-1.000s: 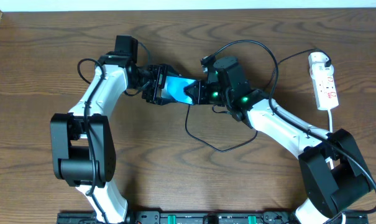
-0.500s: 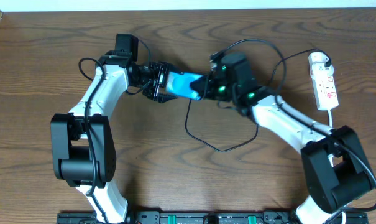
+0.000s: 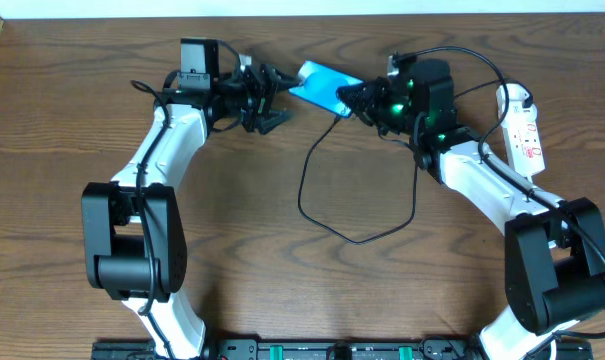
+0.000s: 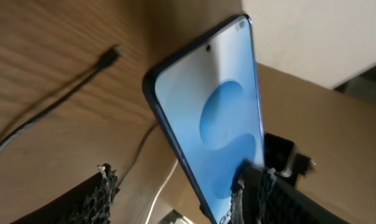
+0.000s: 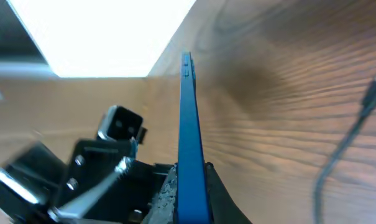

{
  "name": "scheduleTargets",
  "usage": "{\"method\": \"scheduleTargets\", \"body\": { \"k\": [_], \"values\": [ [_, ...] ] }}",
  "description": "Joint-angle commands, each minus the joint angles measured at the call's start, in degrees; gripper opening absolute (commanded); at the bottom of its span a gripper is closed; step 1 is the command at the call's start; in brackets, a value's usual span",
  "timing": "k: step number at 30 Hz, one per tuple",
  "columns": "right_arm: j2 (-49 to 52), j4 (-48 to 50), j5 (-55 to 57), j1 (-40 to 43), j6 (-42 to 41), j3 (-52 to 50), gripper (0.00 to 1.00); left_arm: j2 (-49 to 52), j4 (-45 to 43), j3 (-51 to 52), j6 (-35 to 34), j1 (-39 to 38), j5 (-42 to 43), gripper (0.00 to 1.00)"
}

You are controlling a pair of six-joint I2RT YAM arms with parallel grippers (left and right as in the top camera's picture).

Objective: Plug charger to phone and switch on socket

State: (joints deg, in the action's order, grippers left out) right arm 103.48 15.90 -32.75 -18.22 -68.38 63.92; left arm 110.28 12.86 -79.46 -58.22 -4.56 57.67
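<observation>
The phone (image 3: pixel 320 87), with its blue screen tilted, hangs off the table near the far edge, and my right gripper (image 3: pixel 355 97) is shut on its right end. In the right wrist view the phone (image 5: pixel 189 118) shows edge-on between the fingers of the right gripper (image 5: pixel 191 186). My left gripper (image 3: pixel 267 102) stands open just left of the phone, apart from it. The left wrist view has the phone (image 4: pixel 219 106) beyond the left gripper (image 4: pixel 178 177). The charger's black cable (image 3: pixel 304 195) loops over the table, its plug tip (image 4: pixel 113 53) lying loose. The socket (image 3: pixel 523 132) lies at the far right.
The table's far edge and a pale wall (image 3: pixel 302 7) run just behind the phone. A white adapter (image 3: pixel 513 96) sits in the socket's far end. The white cord (image 3: pixel 535 190) runs from the socket toward the right arm's base.
My right gripper has carried the phone up and to the right, out from between the left fingers. The left gripper has swung toward the far edge and stays open.
</observation>
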Motion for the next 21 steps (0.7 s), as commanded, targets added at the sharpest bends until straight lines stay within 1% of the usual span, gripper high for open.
{"method": "scheduleTargets", "body": {
  "k": [1,4,10,12,16,21],
  "values": [
    [-1.6,1.3,2.7,0.3,-16.0,1.0,0.01,-1.7,-2.4,-0.3,-3.7,0.0,2.8,0.74],
    [-1.6,2.3,4.7,-0.4,-24.1,1.0,0.01,-1.7,-5.2,-0.3,-6.8,0.0,2.8,0.74],
    [-1.6,8.2,6.2,-2.2,-32.1,1.0,0.02,-1.7,-9.2,-0.3,-12.3,0.0,1.3,0.74],
    [-1.6,10.3,6.9,-3.1,-33.8,1.0,0.01,-1.7,-9.3,-0.3,-14.5,0.0,0.0,0.74],
    [-1.6,10.7,7.7,-4.5,-34.9,1.0,0.01,-1.7,-9.4,-0.3,-17.6,0.0,-1.7,0.72],
    [-1.6,10.7,8.0,-5.9,-34.9,1.0,0.02,-1.7,-10.0,-0.3,-18.9,0.0,-3.6,0.66]
  ]
}}
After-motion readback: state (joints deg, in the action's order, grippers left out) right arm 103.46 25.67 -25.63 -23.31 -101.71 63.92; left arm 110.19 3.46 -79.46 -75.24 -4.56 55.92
